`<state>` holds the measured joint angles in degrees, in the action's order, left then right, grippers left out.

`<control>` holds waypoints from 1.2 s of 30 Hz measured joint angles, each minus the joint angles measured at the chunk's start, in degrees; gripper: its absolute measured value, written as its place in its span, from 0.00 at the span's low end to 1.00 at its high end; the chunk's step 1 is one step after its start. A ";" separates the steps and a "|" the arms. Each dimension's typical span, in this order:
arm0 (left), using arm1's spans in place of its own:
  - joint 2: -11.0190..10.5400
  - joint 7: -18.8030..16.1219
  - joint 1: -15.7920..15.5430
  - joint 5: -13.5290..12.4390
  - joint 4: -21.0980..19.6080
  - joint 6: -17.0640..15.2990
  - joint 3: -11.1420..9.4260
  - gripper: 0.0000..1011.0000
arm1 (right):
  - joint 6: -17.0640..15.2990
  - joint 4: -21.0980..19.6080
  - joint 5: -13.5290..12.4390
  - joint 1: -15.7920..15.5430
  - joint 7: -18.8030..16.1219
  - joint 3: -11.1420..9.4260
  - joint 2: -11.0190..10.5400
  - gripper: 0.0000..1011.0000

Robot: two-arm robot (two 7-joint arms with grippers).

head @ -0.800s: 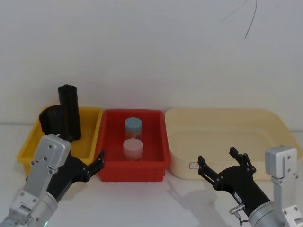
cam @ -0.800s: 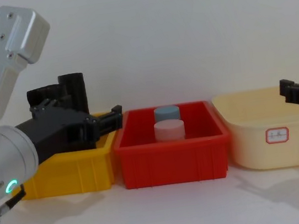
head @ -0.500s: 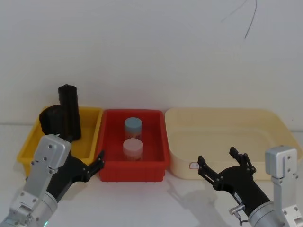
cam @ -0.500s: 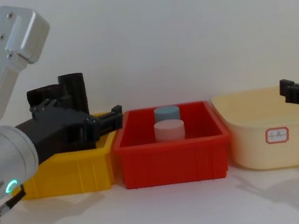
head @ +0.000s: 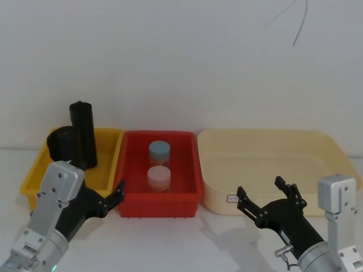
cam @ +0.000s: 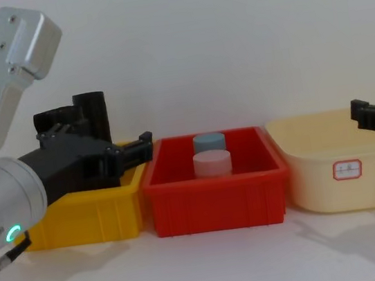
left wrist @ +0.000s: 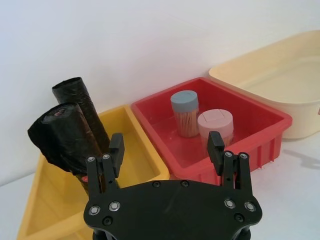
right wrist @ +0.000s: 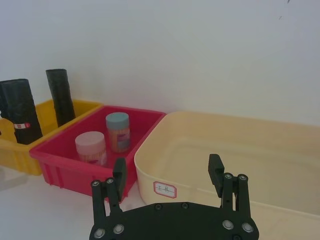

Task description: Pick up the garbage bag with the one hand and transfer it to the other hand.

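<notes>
- Black 2-finger left tool (left wrist: 166,142): spread, on the near side of the yellow plastic bin (head: 33,175).
- Black banded garbage-bag roll (left wrist: 60,140): probably light, slick, squashy; pinch mid-body.
- Right tool (right wrist: 168,165): spread, parked right.

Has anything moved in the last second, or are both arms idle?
Nothing visibly changed. The left gripper is open in front of the yellow bin, the right gripper open in front of the cream tub, and the garbage bag stands untouched in the yellow bin.
</notes>
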<state>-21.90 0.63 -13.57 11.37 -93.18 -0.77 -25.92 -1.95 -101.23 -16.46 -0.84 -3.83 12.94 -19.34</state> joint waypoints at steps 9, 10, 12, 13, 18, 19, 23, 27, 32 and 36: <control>-0.66 -1.34 1.04 -0.62 -0.40 0.26 1.71 0.99 | 0.00 0.00 0.00 0.00 0.00 0.00 0.00 0.99; -0.72 -1.45 1.16 -0.62 -0.41 0.26 1.90 0.99 | 0.00 0.00 0.00 0.00 0.00 0.00 0.00 0.99; -0.93 -1.92 1.55 -0.62 -0.42 0.26 2.64 0.99 | 0.00 0.00 0.00 0.00 0.00 0.00 0.00 0.99; -0.99 -2.10 1.65 -0.62 -0.42 0.26 2.87 0.99 | 0.00 0.00 0.00 0.00 0.00 0.00 0.00 0.99; -1.21 -2.75 1.91 -0.42 0.19 0.25 4.39 0.99 | 0.00 0.00 0.00 0.00 0.00 0.00 0.00 0.99; -1.21 -2.91 1.89 -0.24 0.56 0.22 4.83 0.99 | 0.00 0.00 0.00 0.00 0.00 0.00 0.00 0.99; -1.06 -3.06 1.49 0.35 1.75 0.00 5.91 0.99 | 0.00 0.00 0.00 0.00 0.00 0.00 0.00 0.99; -0.70 -3.03 0.98 0.93 2.74 -0.22 6.53 0.99 | 0.00 0.00 0.00 0.00 0.00 0.00 0.00 0.99; 0.37 -2.37 -0.28 2.28 5.07 -0.56 7.44 0.99 | 0.00 0.00 0.00 0.00 0.00 0.00 0.00 0.99; 1.38 -1.49 -1.37 3.50 6.99 -0.67 7.95 0.99 | 0.00 0.00 0.00 0.00 0.00 0.00 0.00 0.99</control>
<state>-20.52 -0.86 -14.94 14.87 -86.19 -1.44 -17.98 -1.95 -101.23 -16.46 -0.84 -3.83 12.94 -19.34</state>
